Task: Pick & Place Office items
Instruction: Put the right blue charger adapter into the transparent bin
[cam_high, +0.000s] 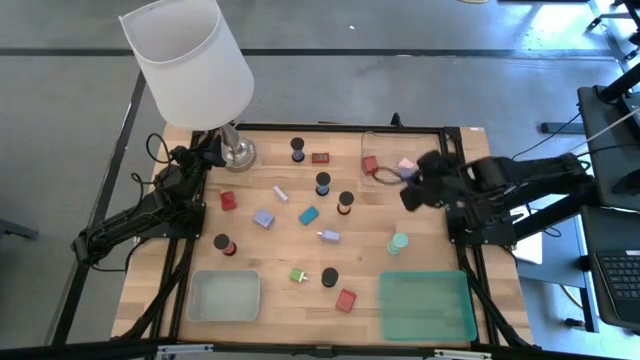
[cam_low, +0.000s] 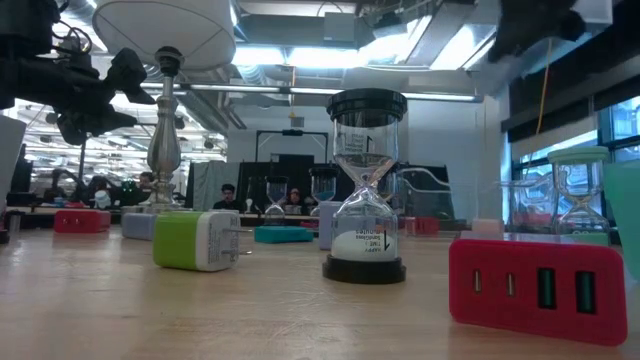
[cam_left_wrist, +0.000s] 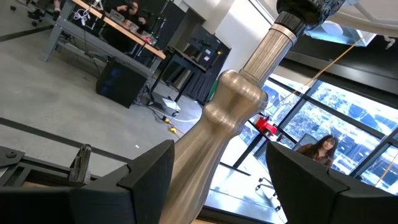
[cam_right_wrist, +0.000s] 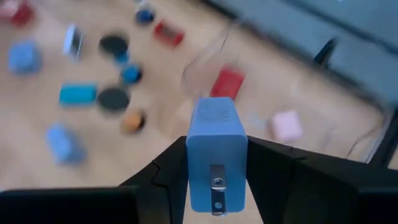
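Gripping a blue plug block (cam_right_wrist: 216, 152) between clenched fingers (cam_right_wrist: 283, 177), prongs facing the wrist camera, the right gripper (cam_high: 412, 190) hangs above the clear tray (cam_high: 378, 145), probably to drop the block beside the red block (cam_right_wrist: 226, 82) and pink block (cam_right_wrist: 286, 126) lying there. Its arm reaches in from the tray's right, elbow bent. Left of the tray, the left gripper (cam_left_wrist: 214, 180) waits, fingers released either side of the lamp stem (cam_left_wrist: 217, 140).

small print on hourglass (cam_low: 366, 243), not legible
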